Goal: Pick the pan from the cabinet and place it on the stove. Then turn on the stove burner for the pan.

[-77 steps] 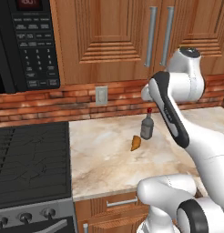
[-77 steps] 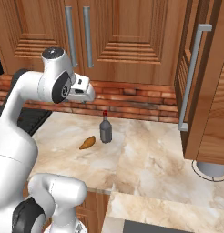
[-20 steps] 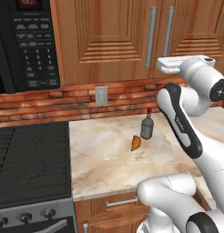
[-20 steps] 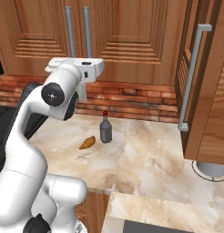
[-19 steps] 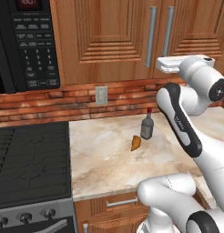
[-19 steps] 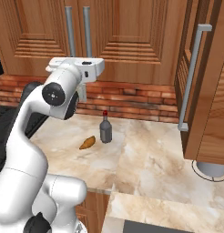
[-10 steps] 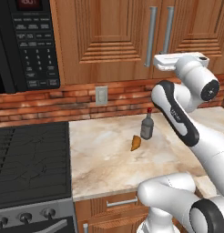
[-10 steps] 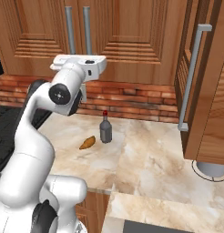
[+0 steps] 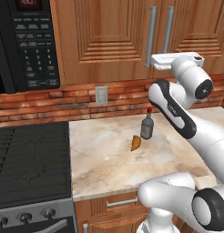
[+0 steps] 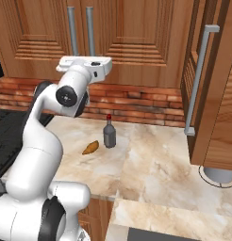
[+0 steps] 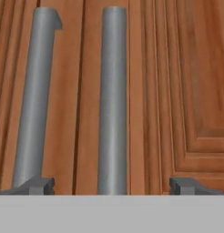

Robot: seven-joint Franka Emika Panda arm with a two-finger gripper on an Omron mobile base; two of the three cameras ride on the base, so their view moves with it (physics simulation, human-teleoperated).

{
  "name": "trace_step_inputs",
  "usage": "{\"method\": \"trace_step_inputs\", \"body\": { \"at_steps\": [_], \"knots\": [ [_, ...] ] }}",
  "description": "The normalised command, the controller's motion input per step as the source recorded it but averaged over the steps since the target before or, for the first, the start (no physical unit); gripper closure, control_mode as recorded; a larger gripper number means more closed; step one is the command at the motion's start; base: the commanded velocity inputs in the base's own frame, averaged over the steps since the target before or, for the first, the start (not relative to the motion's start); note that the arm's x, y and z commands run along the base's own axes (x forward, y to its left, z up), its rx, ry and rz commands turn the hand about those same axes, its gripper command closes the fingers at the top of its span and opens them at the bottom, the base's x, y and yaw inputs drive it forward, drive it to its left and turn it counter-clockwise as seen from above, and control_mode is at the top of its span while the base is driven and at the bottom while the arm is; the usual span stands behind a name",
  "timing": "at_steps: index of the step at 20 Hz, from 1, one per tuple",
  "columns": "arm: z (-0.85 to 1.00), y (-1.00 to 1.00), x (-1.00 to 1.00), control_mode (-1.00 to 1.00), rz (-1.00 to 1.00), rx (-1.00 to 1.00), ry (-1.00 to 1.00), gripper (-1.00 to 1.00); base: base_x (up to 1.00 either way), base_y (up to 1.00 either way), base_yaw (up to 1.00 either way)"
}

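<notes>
Left base view. I have the arm raised so its pincer (image 9: 155, 61) meets the cabinet (image 9: 127, 41) at the lower ends of the two vertical bar handles (image 9: 151, 29); the doors are shut, so the pan, presumably behind them, is not yet reachable. The stove (image 9: 29, 164) lies at 8 o'clock, grates bare, its knobs (image 9: 25, 217) along the steel front. A small bottle (image 9: 147, 126) and an orange-brown food item (image 9: 136, 143) sit near each other on the surface (image 9: 109, 159), out of the arm's line. The microwave (image 9: 27, 43) keypad carries print too small to read; its red display is illegible.

Right base view. The hand (image 10: 87, 66) is level, pointing at the door pair below the handles. A neighbouring cabinet door (image 10: 207, 94) at 3 o'clock is shut.

Hand view. The fingertips (image 11: 38, 185) are spread wide, released, with the right-hand bar (image 11: 113, 100) between them and the left-hand bar (image 11: 36, 100) just above the left tip. I judge this alignment serves a pull on that door. No brand or label appears.
</notes>
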Motion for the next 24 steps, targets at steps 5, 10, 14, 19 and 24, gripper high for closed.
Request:
{"method": "trace_step_inputs", "body": {
  "at_steps": [5,10,14,19,24],
  "knots": [
    [0.0,0.0,0.27,-1.0,0.0,0.0,0.0,-1.0,0.0,0.0,0.0],
    [0.0,0.0,0.25,-1.0,0.0,0.0,0.0,-1.0,0.0,0.0,0.0],
    [0.0,0.0,0.23,-1.0,0.0,0.0,0.0,-1.0,0.0,0.0,0.0],
    [0.0,0.03,0.26,-1.0,0.0,0.0,0.0,1.0,0.0,0.0,0.0],
    [0.0,0.12,0.29,-1.0,0.0,0.0,0.0,1.0,0.0,0.0,0.0]
  ]
}}
